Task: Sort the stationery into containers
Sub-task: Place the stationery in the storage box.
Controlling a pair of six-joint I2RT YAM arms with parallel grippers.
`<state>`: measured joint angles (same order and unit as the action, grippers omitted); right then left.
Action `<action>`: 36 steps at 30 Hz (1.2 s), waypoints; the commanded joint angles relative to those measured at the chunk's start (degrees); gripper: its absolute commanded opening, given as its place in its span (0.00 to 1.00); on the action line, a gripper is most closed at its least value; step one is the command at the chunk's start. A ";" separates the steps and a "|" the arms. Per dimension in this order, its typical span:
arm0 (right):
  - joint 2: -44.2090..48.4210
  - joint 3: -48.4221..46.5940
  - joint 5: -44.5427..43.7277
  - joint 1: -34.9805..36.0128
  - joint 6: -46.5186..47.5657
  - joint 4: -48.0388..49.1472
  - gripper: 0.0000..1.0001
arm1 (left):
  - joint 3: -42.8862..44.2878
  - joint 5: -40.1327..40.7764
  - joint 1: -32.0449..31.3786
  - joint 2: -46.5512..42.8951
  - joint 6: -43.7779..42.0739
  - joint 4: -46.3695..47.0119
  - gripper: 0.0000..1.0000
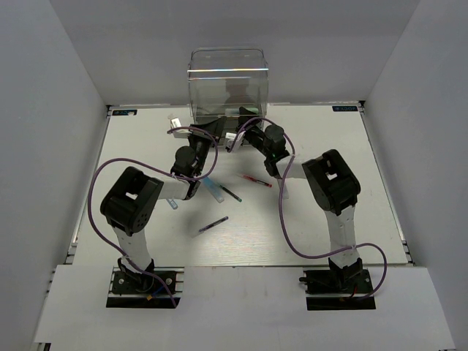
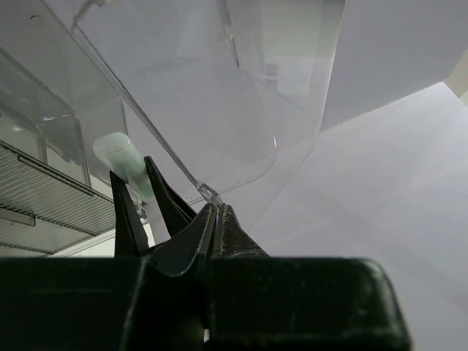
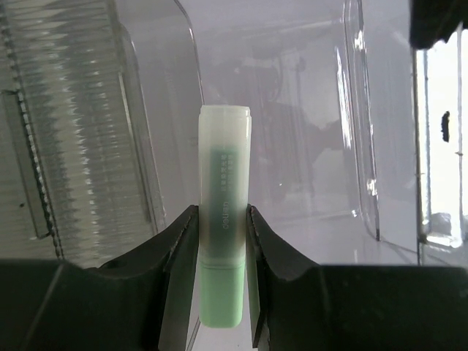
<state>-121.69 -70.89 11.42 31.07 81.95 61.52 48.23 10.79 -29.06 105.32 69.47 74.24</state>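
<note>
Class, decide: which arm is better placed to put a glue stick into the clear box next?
Right: the right gripper clamps the green and white glue stick at the clear box; the left gripper is shut on a clear plastic edge.

Right gripper [image 3: 221, 234] clamps a green and white glue stick upright — clear plastic box [image 3: 131, 131] just behind
</note>
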 commanded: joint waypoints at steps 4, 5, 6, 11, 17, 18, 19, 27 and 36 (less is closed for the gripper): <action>-0.39 -3.73 -3.33 -0.31 -5.75 1.24 0.00 | -0.33 0.29 -0.03 -3.45 0.14 4.34 0.12; -0.13 -3.64 -3.42 -0.22 -6.19 1.06 0.00 | -0.33 0.29 -0.03 -3.45 0.14 4.34 0.12; 0.13 -3.81 -3.51 -0.22 -7.15 0.97 0.00 | -0.33 0.29 -0.03 -3.45 0.14 4.34 0.12; 1.89 -3.81 -3.86 -0.22 -11.28 -0.87 0.00 | 0.20 0.29 -0.03 -3.45 0.14 4.34 0.12; 2.95 -4.78 -5.18 -0.31 -15.33 -3.60 0.00 | 0.20 -0.24 -0.03 -3.45 0.14 4.34 0.12; 2.86 -4.78 -5.53 -0.39 -15.85 -4.03 0.00 | 0.20 -0.24 -0.03 -3.45 0.14 4.34 0.12; 3.12 -4.95 -5.62 -0.31 -16.12 -4.30 0.00 | 0.20 -0.24 -0.03 -3.45 0.14 4.34 0.12; 3.91 -4.08 -5.18 -0.22 -16.65 -3.60 0.32 | 0.73 -0.24 -0.03 -3.45 0.14 4.34 0.12; 5.14 -3.02 -3.87 -0.40 -17.79 -2.63 0.59 | 0.73 -0.24 -0.03 -3.45 0.14 3.81 0.12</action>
<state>-120.38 -73.60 7.75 30.98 66.32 56.25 48.38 10.74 -29.06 104.90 69.84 75.94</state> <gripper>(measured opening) 0.576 0.128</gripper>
